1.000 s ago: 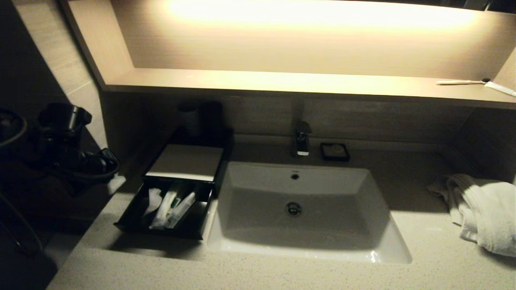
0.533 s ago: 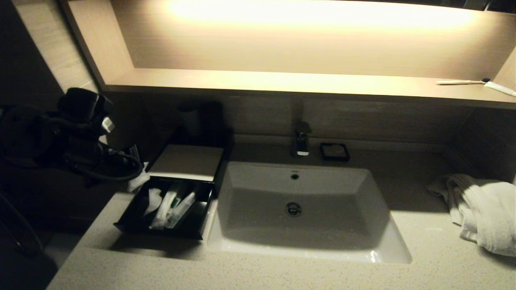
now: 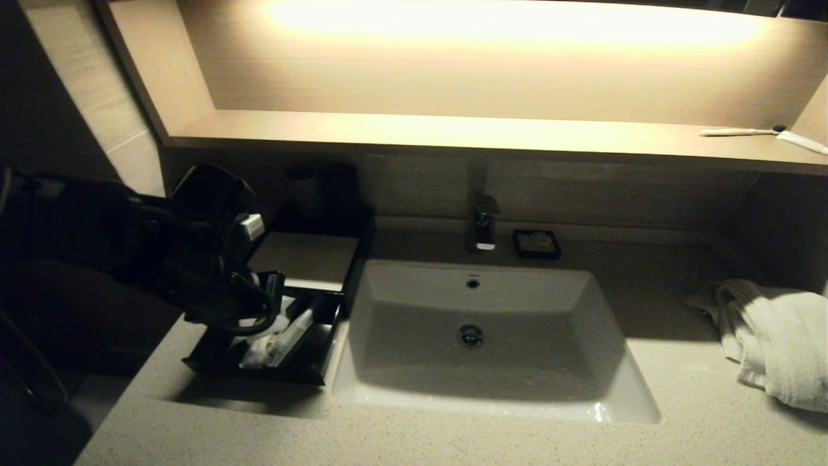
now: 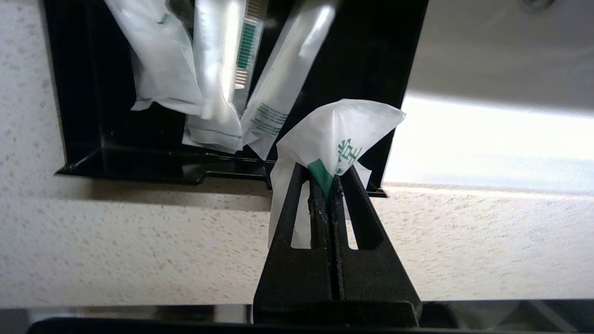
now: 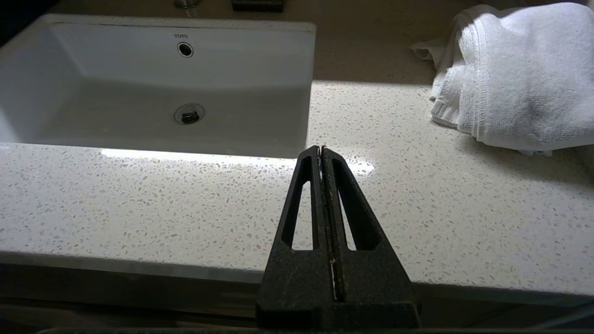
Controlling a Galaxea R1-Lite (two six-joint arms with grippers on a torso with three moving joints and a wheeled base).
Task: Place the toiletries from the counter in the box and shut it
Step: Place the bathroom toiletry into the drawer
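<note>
On the left of the desk (image 3: 453, 440) the black box (image 3: 304, 259) has its drawer (image 3: 259, 369) pulled out, with several packets (image 4: 218, 93) already inside. The left hand (image 4: 327, 185) is clamped shut on one more white packet (image 4: 343, 134) above the drawer's corner; dropping it and closing the drawer remain. The right hand (image 5: 321, 153) idles shut, holding nothing.

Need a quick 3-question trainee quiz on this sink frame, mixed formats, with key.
1. True or false: the left gripper is shut on a white sachet.
2. The drawer of the box is: A) pushed in, B) pulled out with toiletries inside, C) pulled out with nothing in it.
3. Fill in: the right gripper hangs shut above the ____, near the towel.

Key: 1 true; 2 B; 3 counter.
</note>
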